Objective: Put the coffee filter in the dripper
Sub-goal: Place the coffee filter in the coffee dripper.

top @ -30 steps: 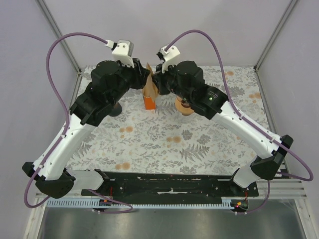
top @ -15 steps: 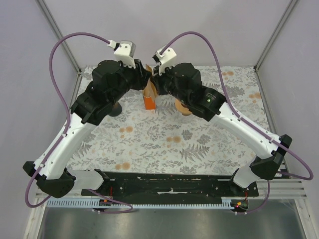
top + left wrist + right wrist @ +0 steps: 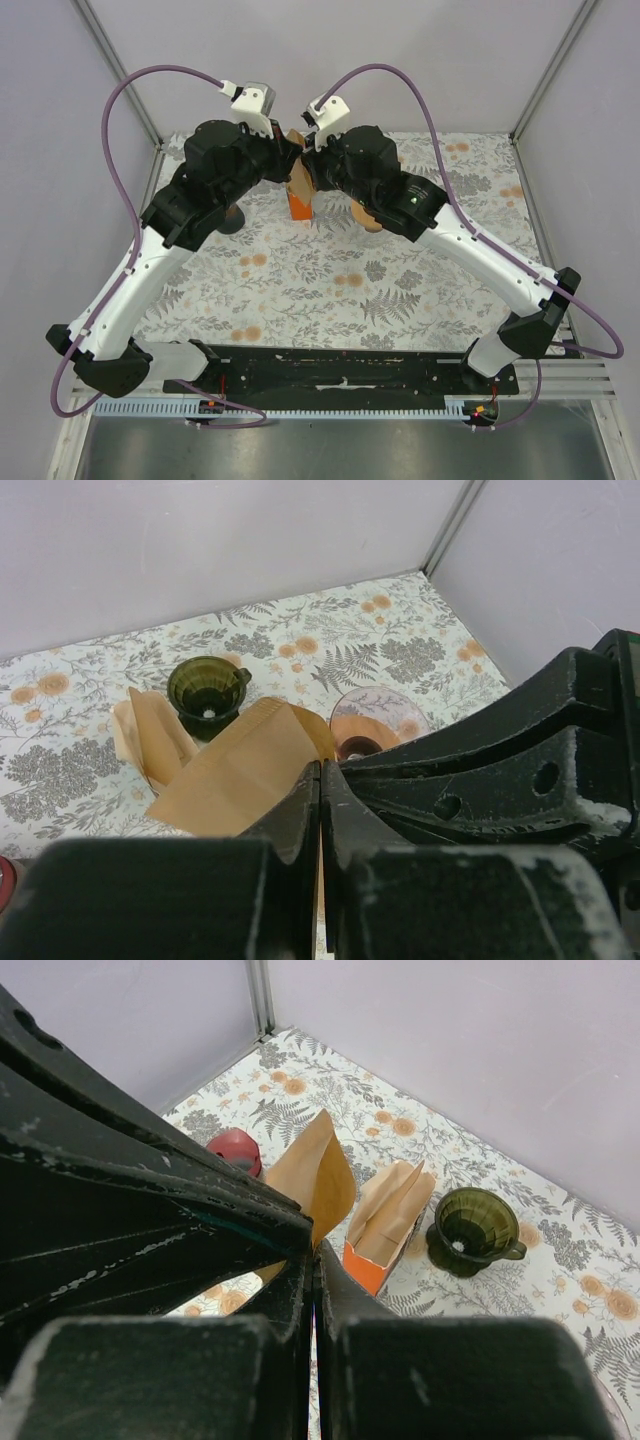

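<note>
White links [image 3: 130, 285], black joints [image 3: 225, 165], purple cables [image 3: 104, 130], scuffed black fingers [image 3: 296, 815].

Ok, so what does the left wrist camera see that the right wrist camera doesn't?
Only the left wrist view shows more than the rim of the pinkish round cup. Only the right wrist view shows the orange front of the filter box. Both show the green dripper, the spare filters sticking out of that box, and the brown paper filter held up close to the camera.
</note>
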Controlling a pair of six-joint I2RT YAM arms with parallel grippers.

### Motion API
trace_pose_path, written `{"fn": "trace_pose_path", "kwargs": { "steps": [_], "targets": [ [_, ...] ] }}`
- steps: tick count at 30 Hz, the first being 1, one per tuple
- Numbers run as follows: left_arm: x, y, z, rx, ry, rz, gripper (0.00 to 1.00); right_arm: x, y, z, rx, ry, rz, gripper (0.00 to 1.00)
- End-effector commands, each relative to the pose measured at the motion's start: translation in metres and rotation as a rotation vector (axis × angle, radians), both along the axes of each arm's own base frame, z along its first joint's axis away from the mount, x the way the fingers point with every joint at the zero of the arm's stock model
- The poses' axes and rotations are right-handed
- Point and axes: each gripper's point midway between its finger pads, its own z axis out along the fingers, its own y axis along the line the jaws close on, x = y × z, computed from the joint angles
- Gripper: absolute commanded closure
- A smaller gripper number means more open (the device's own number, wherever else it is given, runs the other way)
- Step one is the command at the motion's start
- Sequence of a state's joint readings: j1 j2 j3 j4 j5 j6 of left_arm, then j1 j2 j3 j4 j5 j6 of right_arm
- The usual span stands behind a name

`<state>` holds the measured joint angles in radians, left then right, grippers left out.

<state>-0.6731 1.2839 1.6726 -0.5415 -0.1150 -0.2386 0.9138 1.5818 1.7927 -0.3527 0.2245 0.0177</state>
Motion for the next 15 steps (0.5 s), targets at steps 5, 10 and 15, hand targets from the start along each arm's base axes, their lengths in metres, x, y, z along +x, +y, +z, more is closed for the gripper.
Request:
{"fn": "trace_pose_path", "kwargs": {
  "steps": [5, 10, 15],
  "targets": [
    [0.002, 0.009, 0.001, -0.017, 0.019, 0.009, 0.98, 0.003, -0.011, 0.031, 0.026, -0.087, -0.043, 1.00],
    [0.015, 0.035, 0.004, 0.095, -0.042, 0.110, 0.98, 0.008, -0.023, 0.029, 0.026, -0.083, -0.069, 1.00],
    [0.015, 0.044, 0.012, 0.152, -0.093, 0.123, 0.98, 0.013, -0.032, 0.029, 0.036, -0.076, -0.088, 1.00]
  ]
}}
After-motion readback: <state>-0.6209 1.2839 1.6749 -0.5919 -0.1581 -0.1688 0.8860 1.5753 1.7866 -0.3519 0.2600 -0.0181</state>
